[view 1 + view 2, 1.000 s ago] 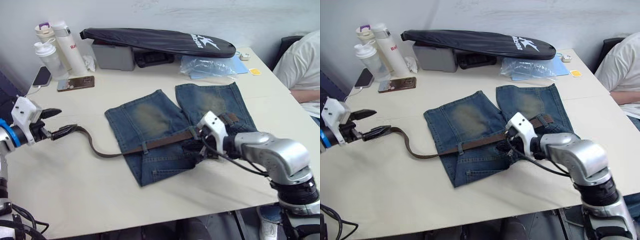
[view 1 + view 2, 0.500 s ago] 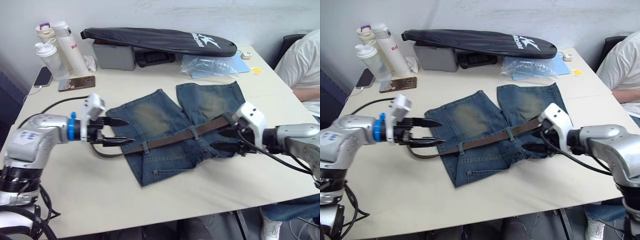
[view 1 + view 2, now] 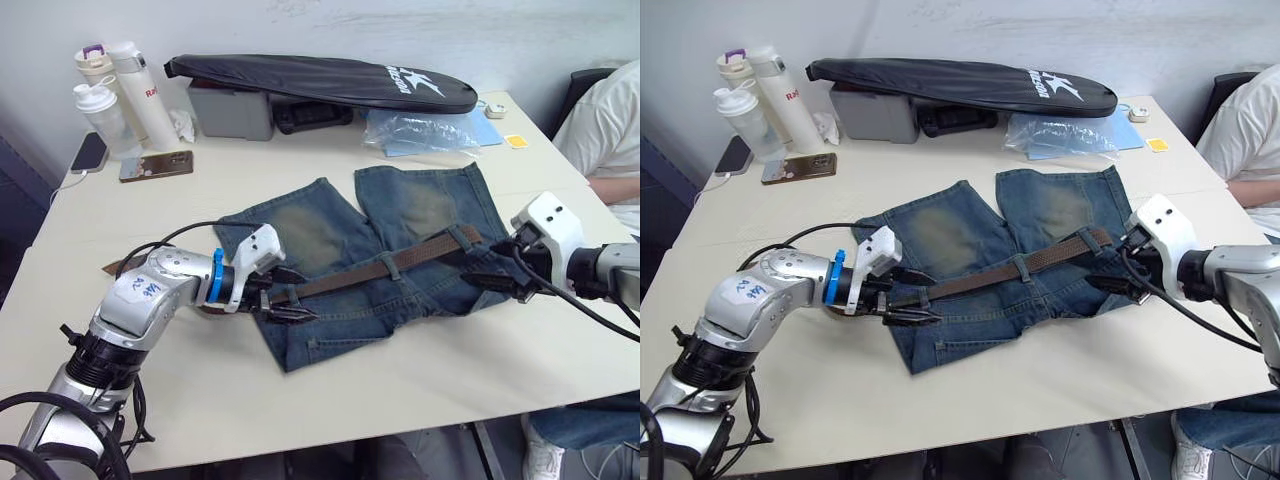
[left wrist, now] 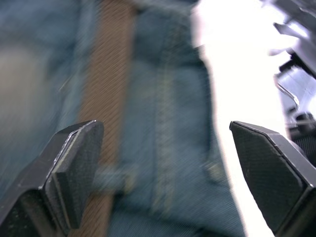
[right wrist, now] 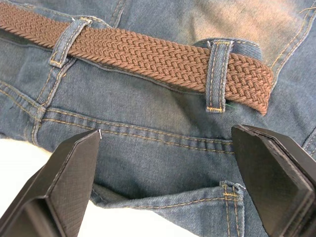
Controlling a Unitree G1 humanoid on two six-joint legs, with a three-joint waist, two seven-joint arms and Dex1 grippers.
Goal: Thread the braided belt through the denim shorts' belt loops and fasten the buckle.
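Beige flat tabletop (image 3: 420, 370) carries the faded blue denim shorts (image 3: 350, 270), spread flat with the waistband toward the robot, probably so the short blue denim belt loops (image 5: 217, 74) stay reachable. Dark brown braided belt (image 3: 380, 270) runs along the waistband through several loops; its tapered tip sits just past the loop nearest the right end effector (image 3: 497, 272), which hovers wide open just beside it, holding nothing. Left end effector (image 3: 292, 296) hovers wide open and empty over the belt at the waistband's left end. Buckle not made out.
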